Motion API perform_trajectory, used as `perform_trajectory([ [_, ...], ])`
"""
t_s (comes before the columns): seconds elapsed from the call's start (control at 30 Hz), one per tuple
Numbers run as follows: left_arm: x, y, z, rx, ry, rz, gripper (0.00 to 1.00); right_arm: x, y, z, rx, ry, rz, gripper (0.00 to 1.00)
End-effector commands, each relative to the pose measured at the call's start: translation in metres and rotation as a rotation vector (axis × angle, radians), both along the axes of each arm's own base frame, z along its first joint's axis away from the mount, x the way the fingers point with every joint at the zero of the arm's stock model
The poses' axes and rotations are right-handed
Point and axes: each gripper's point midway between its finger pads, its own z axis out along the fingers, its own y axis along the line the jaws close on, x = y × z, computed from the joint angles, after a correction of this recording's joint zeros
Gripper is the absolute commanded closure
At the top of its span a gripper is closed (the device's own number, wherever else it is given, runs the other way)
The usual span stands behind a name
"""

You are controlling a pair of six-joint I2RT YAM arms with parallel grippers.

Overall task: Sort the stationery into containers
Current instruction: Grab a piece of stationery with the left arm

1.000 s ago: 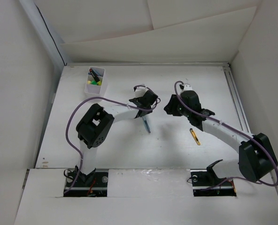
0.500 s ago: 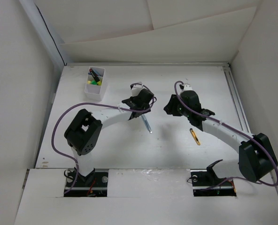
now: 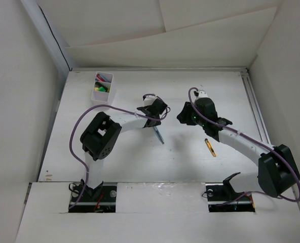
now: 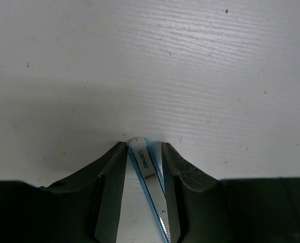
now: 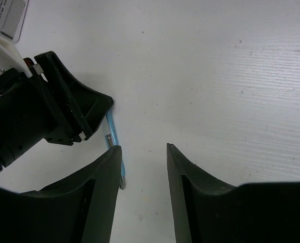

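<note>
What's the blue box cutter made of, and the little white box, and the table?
Blue box cutter: light blue body looks like smooth plastic; the shiny silver strip on it, with tiny letters, looks like a metal blade channel. White box: probably thin matte plastic, too small to be sure. Table: fine grain lines under white paint suggest painted wood.

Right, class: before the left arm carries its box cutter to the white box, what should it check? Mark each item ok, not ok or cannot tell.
1. Light blue box cutter sits between the left gripper's jaws: ok.
2. Box cutter lifted clear of the table: cannot tell.
3. Right gripper open and empty: ok.
4. Nothing lying between left gripper and white box: ok.
5. Free compartment in box: cannot tell, too small.
6. All stationery sorted: not ok, black-and-yellow pen lies on table.
</note>
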Motion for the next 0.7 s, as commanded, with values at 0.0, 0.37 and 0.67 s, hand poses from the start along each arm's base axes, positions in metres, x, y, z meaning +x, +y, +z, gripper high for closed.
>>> perform_trajectory([
  [0.0,0.006,0.000,0.002,0.033,0.006,0.004,0.70,0.005,0.006,0.018,0.028,-0.071,0.022,0.53],
  [0.37,0.000,0.003,-0.014,0.050,0.038,-0.002,0.81,0.007,0.002,0.023,0.022,-0.084,0.001,0.53],
  [0.67,0.009,-0.002,0.038,-0.041,-0.046,0.001,1.00,0.004,0.002,0.026,0.038,-0.086,0.017,0.53],
])
